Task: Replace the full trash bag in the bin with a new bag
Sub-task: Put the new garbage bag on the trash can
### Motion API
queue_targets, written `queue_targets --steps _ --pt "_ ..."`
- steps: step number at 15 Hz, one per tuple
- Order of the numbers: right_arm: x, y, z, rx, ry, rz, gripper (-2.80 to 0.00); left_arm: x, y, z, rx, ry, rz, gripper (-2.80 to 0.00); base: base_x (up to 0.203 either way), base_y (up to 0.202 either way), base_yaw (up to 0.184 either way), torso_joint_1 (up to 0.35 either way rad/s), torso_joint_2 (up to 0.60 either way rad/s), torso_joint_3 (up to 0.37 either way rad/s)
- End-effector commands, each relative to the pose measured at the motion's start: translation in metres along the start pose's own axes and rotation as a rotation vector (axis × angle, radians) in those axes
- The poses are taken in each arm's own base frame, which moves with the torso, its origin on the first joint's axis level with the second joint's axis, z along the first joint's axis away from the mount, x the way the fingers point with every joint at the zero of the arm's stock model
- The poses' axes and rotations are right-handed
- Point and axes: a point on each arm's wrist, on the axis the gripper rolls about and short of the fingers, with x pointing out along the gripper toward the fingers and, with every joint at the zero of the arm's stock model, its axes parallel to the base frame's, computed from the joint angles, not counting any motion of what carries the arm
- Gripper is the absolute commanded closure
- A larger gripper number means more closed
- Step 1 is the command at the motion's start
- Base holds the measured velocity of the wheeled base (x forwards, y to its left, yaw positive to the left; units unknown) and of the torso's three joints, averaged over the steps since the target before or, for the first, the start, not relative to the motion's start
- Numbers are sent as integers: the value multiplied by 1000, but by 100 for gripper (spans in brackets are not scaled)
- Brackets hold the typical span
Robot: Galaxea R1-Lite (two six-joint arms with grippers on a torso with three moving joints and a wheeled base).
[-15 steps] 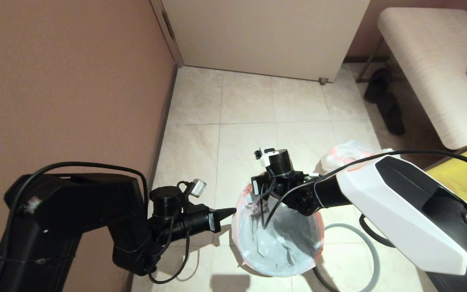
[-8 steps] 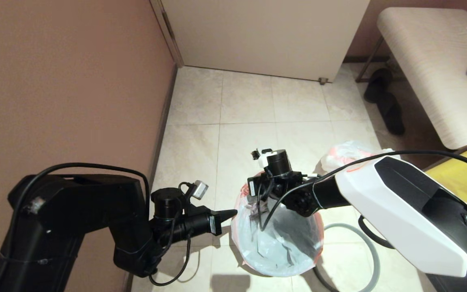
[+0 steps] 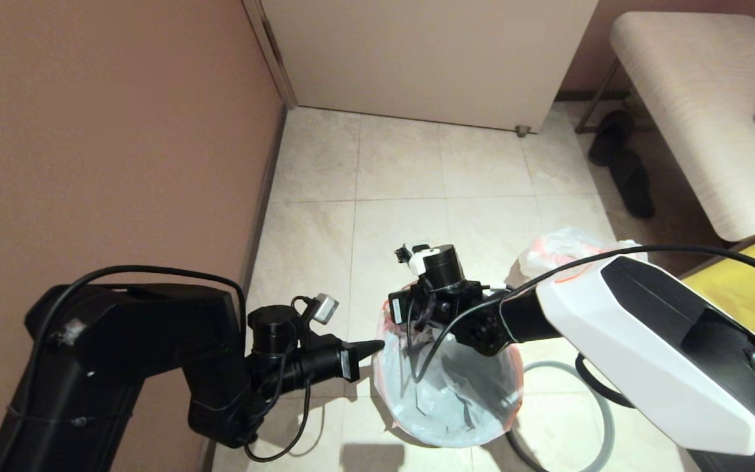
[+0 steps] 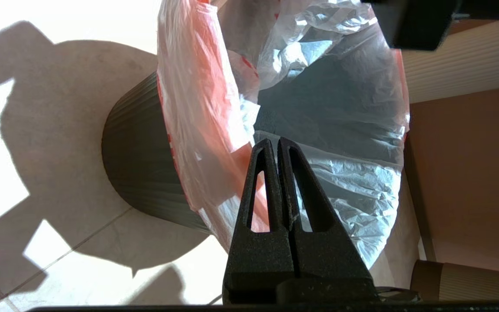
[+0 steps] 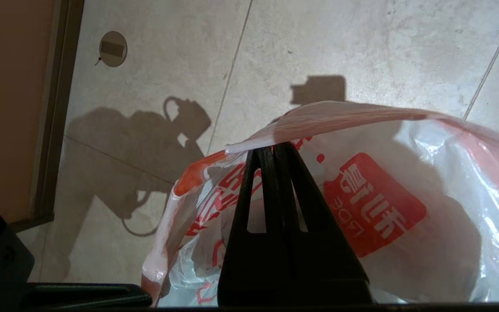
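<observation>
The black bin [image 4: 137, 164] stands on the tiled floor, lined with the new bag [image 3: 449, 393], translucent white with an orange-pink band [image 4: 189, 108] round its mouth. My right gripper [image 5: 273, 147] is shut on the far-left part of that mouth band, which drapes over its fingertips. My left gripper [image 3: 374, 345] is shut, and its tips [image 4: 277, 141] rest against the bag's left rim with nothing seen between them. The full trash bag [image 3: 558, 249] lies on the floor behind the bin, partly hidden by my right arm. The grey hoop [image 3: 607, 419] lies on the floor to the right of the bin.
A brown wall [image 3: 109, 144] runs close along the left, with a door [image 3: 430, 59] ahead. A bench [image 3: 698, 105] with black slippers [image 3: 626, 170] under it stands at the right, and a yellow fabric bag [image 3: 751, 288] sits beside my right arm.
My right wrist has moved left and slightly back, drawing the bag's rim with it. My left gripper has edged right until its tips meet the bag's edge.
</observation>
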Motion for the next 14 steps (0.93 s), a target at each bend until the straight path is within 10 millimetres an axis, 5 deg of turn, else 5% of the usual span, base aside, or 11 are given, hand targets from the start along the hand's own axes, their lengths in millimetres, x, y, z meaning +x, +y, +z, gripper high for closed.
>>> queue_targets --steps 1,14 --pt "-1 0 -1 0 5 15 0 2 2 -1 0 -1 -4 0 0 0 0 0 0 0" --pt "-13 -19 9 15 3 41 0 2 12 -8 36 63 119 0 0 0 0 0 0 0"
